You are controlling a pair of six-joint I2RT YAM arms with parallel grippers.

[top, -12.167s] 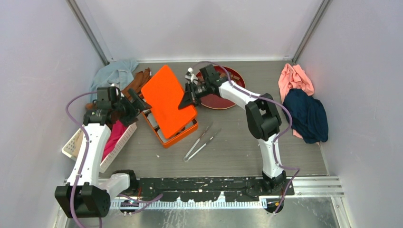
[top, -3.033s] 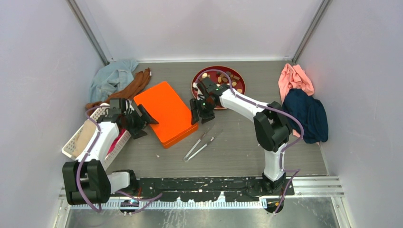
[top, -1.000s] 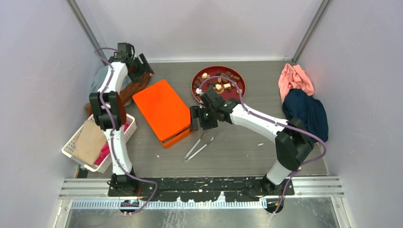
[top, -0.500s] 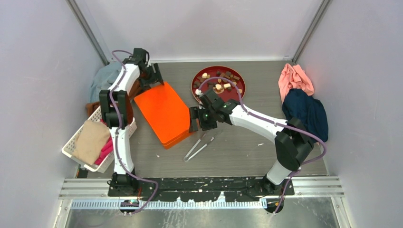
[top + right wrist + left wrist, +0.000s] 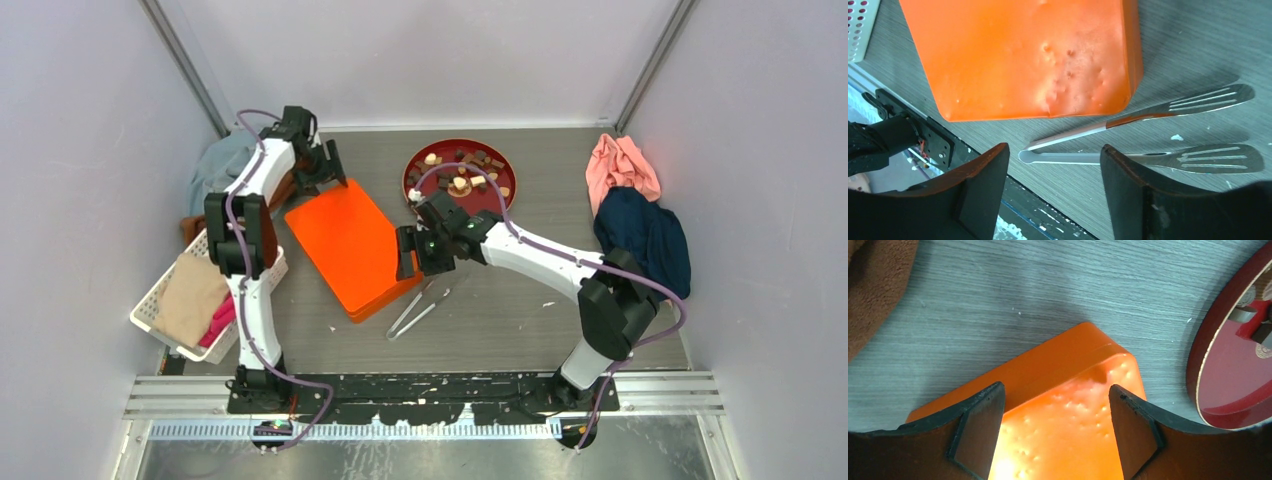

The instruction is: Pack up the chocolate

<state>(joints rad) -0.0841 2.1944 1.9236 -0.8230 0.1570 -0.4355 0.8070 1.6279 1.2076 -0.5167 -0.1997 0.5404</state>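
The chocolate [image 5: 462,180] sits on the red plate [image 5: 512,185] by the worktop's far edge, and with the left end effector [image 5: 1055,390] spread empty astride the far corner of the orange box [image 5: 350,245] and the right end effector [image 5: 1054,150] spread empty above the tongs [image 5: 1148,115], steadying that box without shoving it seems wisest.

Tin [image 5: 352,245] left of tongs [image 5: 420,308], chocolate [image 5: 461,183] on plate [image 5: 495,202] behind, basket [image 5: 158,337] far left

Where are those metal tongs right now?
In the top view, the silver metal tongs lie just right of the near corner of the rectangular orange box.
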